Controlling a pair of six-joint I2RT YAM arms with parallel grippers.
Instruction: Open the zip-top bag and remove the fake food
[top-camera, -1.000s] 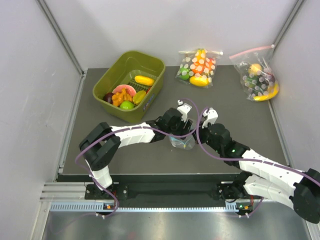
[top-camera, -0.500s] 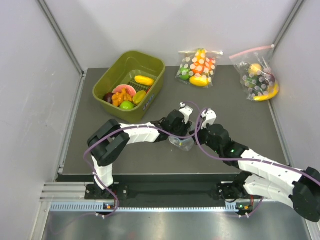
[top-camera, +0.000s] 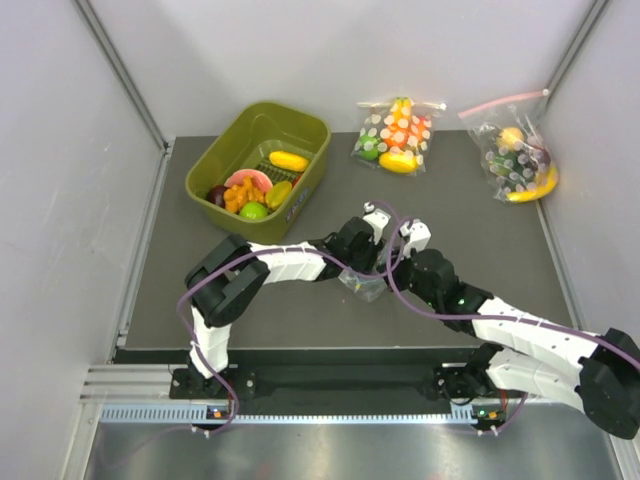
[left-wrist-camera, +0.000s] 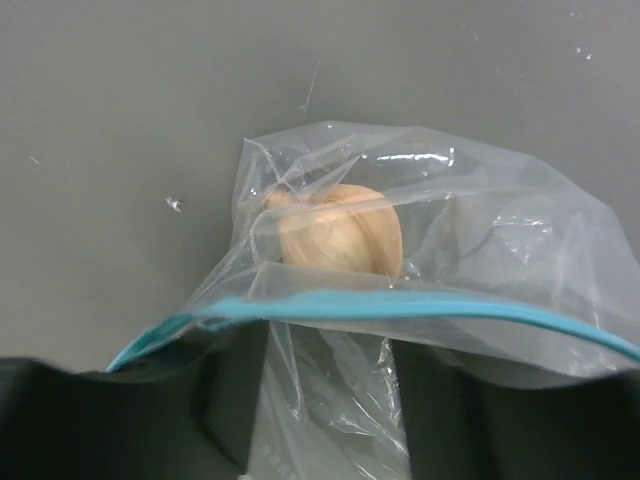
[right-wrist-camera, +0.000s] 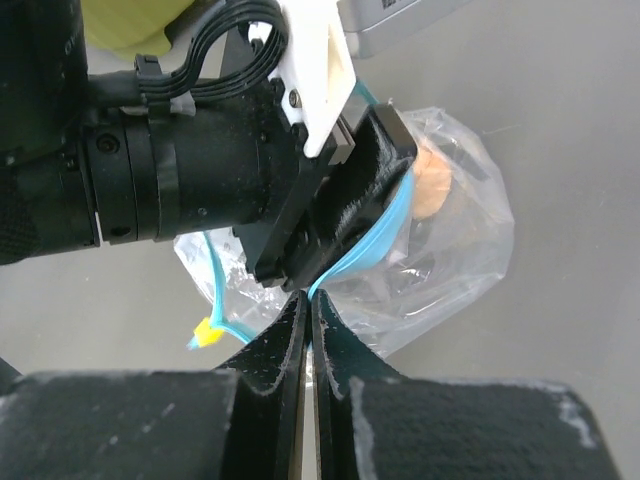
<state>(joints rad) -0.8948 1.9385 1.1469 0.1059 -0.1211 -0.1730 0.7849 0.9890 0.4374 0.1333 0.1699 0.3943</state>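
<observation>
The zip-top bag (top-camera: 362, 286) is clear with a light-blue strip (left-wrist-camera: 400, 305) and lies mid-table between both grippers. One pale orange piece of fake food (left-wrist-camera: 340, 230) shows inside it, also seen in the right wrist view (right-wrist-camera: 430, 185). My left gripper (left-wrist-camera: 330, 360) is at the bag's mouth, its fingers (left-wrist-camera: 228, 400) apart with loose film between and over them. My right gripper (right-wrist-camera: 308, 300) is shut on the bag's mouth edge at the blue strip (right-wrist-camera: 385, 235), just beside the left finger (right-wrist-camera: 340, 215). Both grippers meet over the bag in the top view.
An olive bin (top-camera: 310, 135) with several toy pieces stands at the back left. Two white-dotted bags (top-camera: 395, 135) (top-camera: 515, 150) of toy food lie at the back right. Side walls border the dark table (top-camera: 200, 240).
The left arm's elbow has swung right and its gripper has pushed a little further toward the bag. The left fingers stand slightly closer together. The right gripper keeps its grip.
</observation>
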